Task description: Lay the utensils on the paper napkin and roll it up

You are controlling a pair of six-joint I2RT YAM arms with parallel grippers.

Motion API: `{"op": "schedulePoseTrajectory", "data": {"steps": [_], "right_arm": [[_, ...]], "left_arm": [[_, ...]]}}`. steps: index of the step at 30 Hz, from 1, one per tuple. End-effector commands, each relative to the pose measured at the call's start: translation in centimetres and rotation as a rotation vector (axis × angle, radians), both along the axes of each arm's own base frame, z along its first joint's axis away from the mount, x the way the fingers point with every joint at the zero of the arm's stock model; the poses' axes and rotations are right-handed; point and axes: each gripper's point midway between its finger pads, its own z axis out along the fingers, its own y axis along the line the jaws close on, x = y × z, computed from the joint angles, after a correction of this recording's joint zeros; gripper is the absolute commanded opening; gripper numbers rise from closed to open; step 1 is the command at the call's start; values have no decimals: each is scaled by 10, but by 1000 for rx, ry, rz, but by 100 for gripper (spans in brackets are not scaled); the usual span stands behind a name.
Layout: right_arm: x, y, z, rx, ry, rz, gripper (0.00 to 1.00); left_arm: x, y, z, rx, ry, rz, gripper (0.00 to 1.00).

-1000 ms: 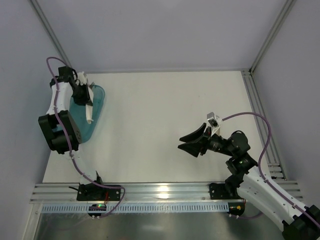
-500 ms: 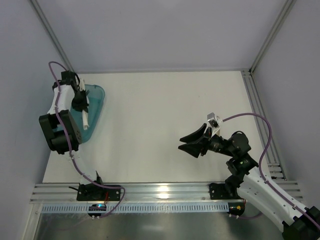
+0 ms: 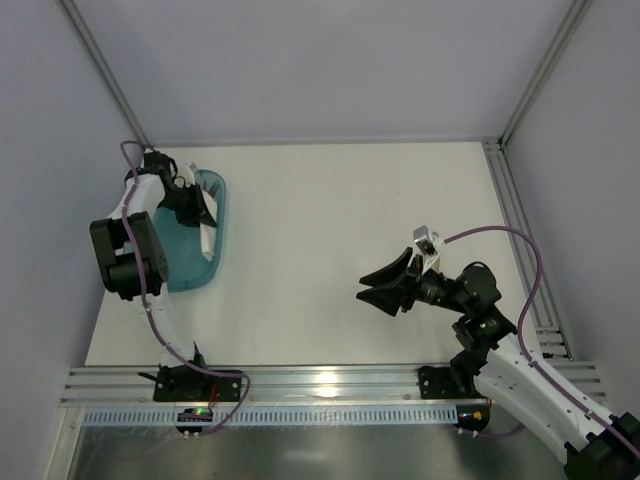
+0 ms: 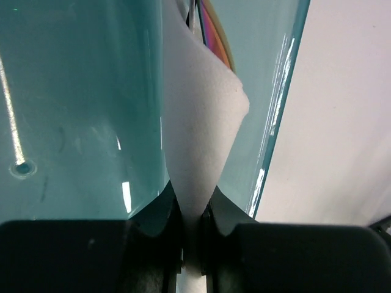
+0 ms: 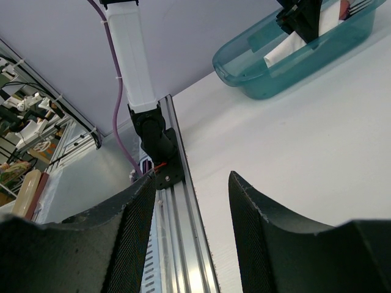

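My left gripper [image 3: 200, 213] is shut on the white paper napkin [image 3: 206, 236] and holds it folded down inside the translucent teal tub [image 3: 218, 205]. In the left wrist view the napkin [image 4: 198, 116] runs up from between the closed fingers [image 4: 153, 213] above the tub floor [image 4: 73, 91]. Slim items with a rainbow sheen [image 4: 212, 33] peek out behind the napkin; I cannot tell if they are the utensils. My right gripper [image 3: 380, 284] is open and empty above the table at the right. Its wrist view shows the tub [image 5: 269, 76] and napkin [image 5: 286, 49] far off.
The tub stands at the table's left edge. Aluminium rails [image 3: 320, 385] run along the near edge and the right side [image 3: 515, 230]. The left arm's base [image 5: 157, 143] stands on the near rail.
My left gripper has moved right and toward the near edge with the napkin in it. The teal tub has shifted right and turned. The right arm has not moved.
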Motion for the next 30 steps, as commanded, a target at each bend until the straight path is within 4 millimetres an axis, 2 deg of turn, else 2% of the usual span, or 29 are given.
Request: {"op": "schedulePoseTrajectory", "data": {"steps": [1, 6, 12, 19, 22, 26, 30], "right_arm": [[-1, -1, 14, 17, -52, 0, 53], [-1, -1, 14, 17, -49, -1, 53], [0, -2, 14, 20, -54, -7, 53], [3, 1, 7, 15, -32, 2, 53], [4, 1, 5, 15, -30, -4, 53], [6, 2, 5, 15, -30, -6, 53], [7, 2, 5, 16, -27, -7, 53]], "left_arm": [[13, -36, 18, -173, -73, -44, 0], [21, -27, 22, -152, -105, -34, 0], [14, 4, 2, -169, -30, -14, 0], [16, 11, -16, -208, 3, 2, 0], [18, 8, -20, -242, 16, 3, 0], [17, 8, -26, -251, 51, 11, 8], [14, 12, -31, -238, 87, 11, 9]]}}
